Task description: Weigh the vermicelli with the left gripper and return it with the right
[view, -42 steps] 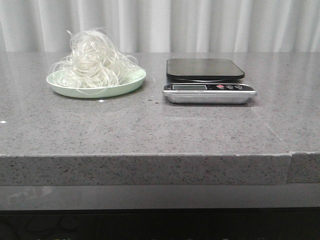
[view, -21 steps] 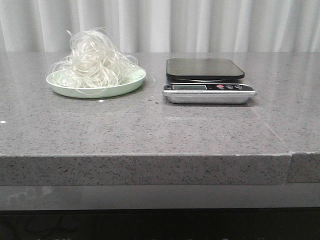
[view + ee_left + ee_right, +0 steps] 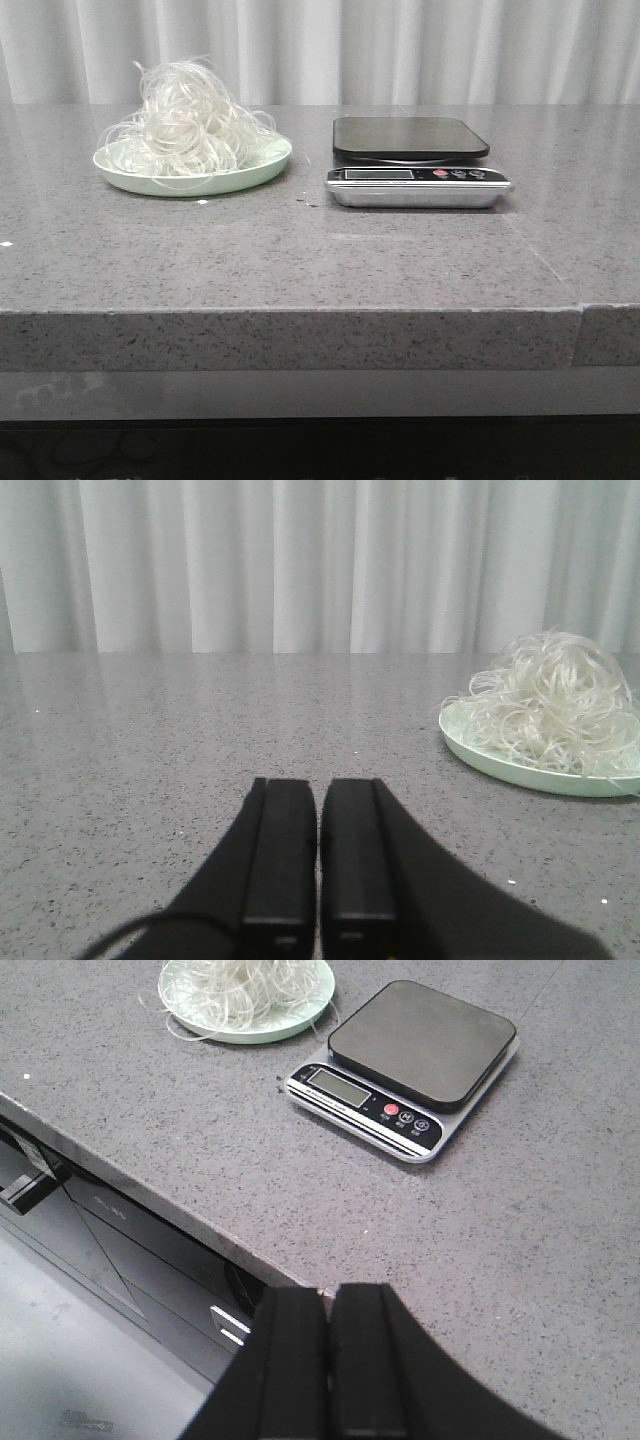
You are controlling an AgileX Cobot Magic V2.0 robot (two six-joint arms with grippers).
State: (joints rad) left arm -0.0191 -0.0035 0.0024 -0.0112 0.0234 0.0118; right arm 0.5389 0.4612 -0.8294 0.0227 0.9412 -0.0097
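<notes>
Vermicelli [image 3: 188, 125] sits heaped on one pale green plate [image 3: 250, 173] at the far left of the grey stone table [image 3: 300, 260], a single curly tangle whose strands spill to the rim. From my right wrist camera the heap and plate are cut off by the frame edge, so only their nearer part shows there, and the plate is also clipped at the side in my left wrist view. Neither of my arms appears in the front view at all. My left gripper [image 3: 318, 880] shows only its two dark fingers, pressed together with barely a seam between them and holding nothing; it hangs low over bare tabletop, and the noodles lie well off to one side of it and farther from me. My right gripper [image 3: 330, 1360] is likewise clenched on nothing, hovering at about the table's near edge, with the vermicelli far ahead. One kitchen scale [image 3: 415, 160] stands just to the right of the plate, apart from it, its dark platform bare; its display is too small to read, and it seems to carry one red button and two dark ones.
</notes>
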